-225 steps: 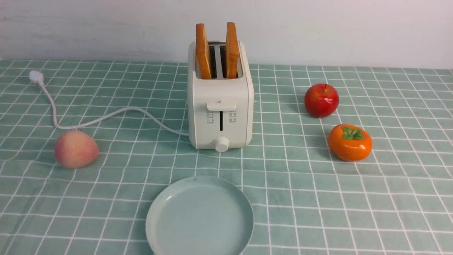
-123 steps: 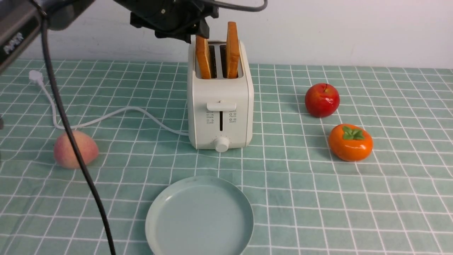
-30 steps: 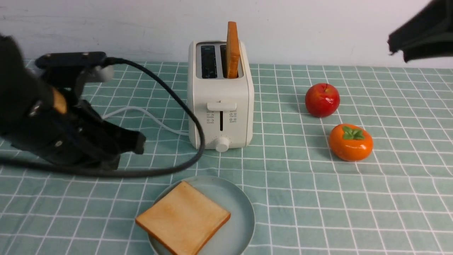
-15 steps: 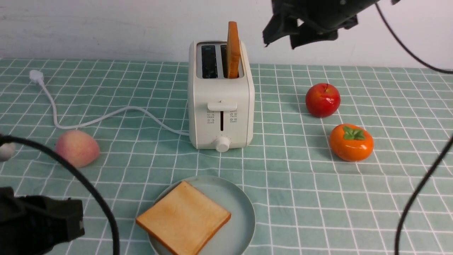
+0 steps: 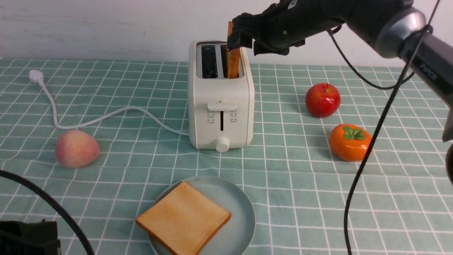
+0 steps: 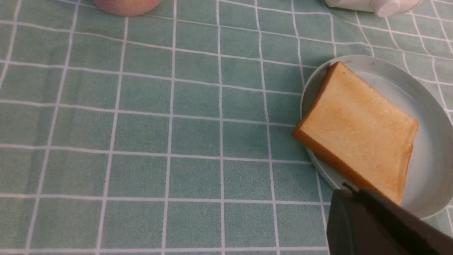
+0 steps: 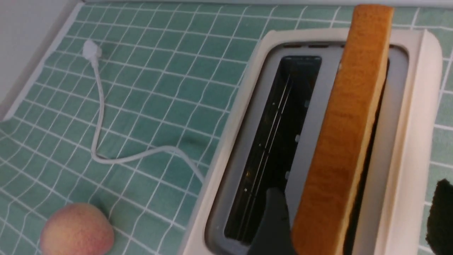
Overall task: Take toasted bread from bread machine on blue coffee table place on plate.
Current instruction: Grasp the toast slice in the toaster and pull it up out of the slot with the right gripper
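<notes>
**Markings.** White lettering "PIPER" shows on the right arm point(image 5: 430, 72). The toaster point(image 5: 221, 117) has small printed icons beside its lever slot, too small to read.

**Toast.** The upright slice point(image 5: 233, 63) stands in the toaster's right slot, with a golden-tan face and an orange-brown crust on top. The flat slice point(image 5: 183, 218) lies face-up on the plate point(image 5: 244, 209), one corner overhanging the rim. The plate sits on the table point(image 5: 318, 198), in front of the toaster.

**Grippers.** The right gripper point(image 7: 355, 216) is spread wide, one finger on either side of the upright slice. Whether either finger touches it cannot be told. The left gripper point(image 6: 350, 205) is closed and empty, raised above the table to the left of the plate.
</notes>
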